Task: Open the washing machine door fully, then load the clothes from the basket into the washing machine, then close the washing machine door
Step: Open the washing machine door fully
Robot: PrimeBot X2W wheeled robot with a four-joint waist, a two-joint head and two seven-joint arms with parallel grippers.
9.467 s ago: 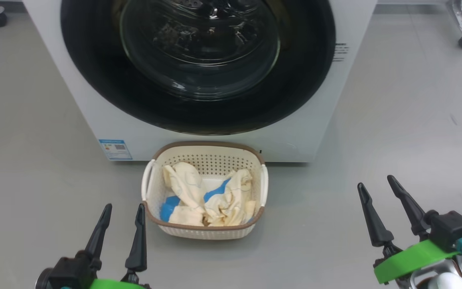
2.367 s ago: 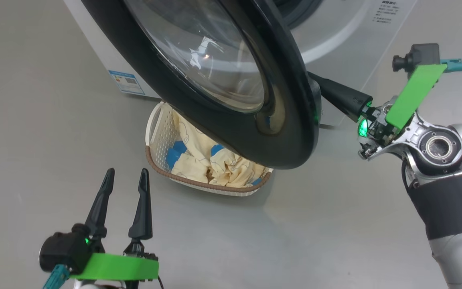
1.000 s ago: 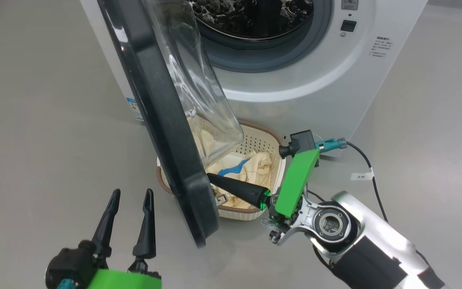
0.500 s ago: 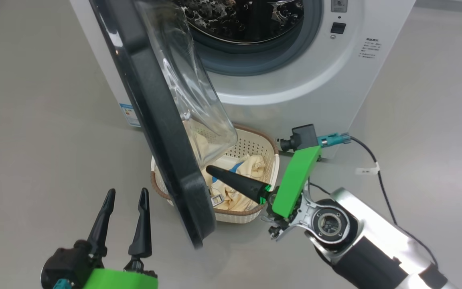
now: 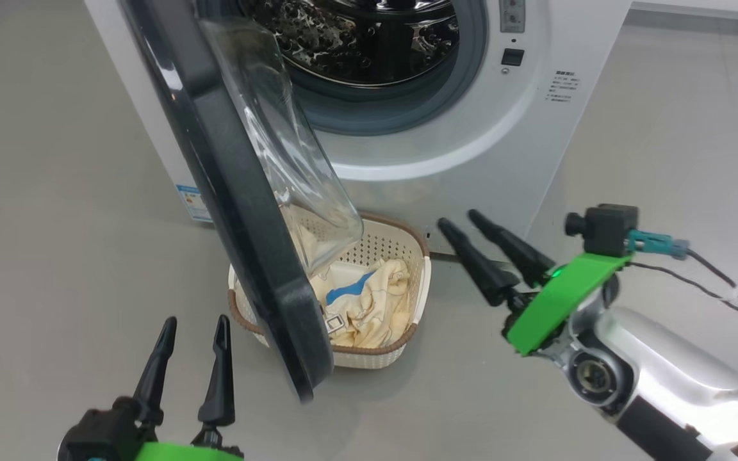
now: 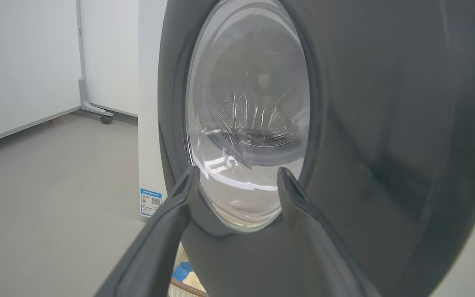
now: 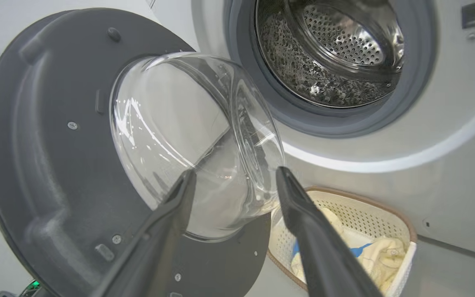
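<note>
Head view: finds door [image 5: 228, 192] swung out edge-on from washing machine [image 5: 471, 147], with its lower rim over the basket [image 5: 407, 238] side farthest from the right jaws. Finds right jaws parted wide, holding nothing, just beside the basket and clear of the door. Finds left jaws spread wide too, empty, with the door's outer face close ahead of them in left wrist view. Leaves clothes [image 5: 369, 301] heaped in the basket, ahead and to the left of right jaws, and drum [image 7: 328, 49] empty where visible.

Judges door not yet fully open. To finish well: set right jaws against the inner face low near the free edge, beside the glass bulge [image 7: 196, 136], not on it. Push steadily away to the left till it stops. Draw left jaws back first, as likely in the door's sweep. Steer clear of latch [image 5: 334, 320] and avoid nudging the basket.

Against half a second ago: has right jaws parted as before, but off beside the basket rather than tip-first at the door's lower edge over the clothes. Keeps door at much the same angle and left jaws equally wide. Allows for a shifted camera.
</note>
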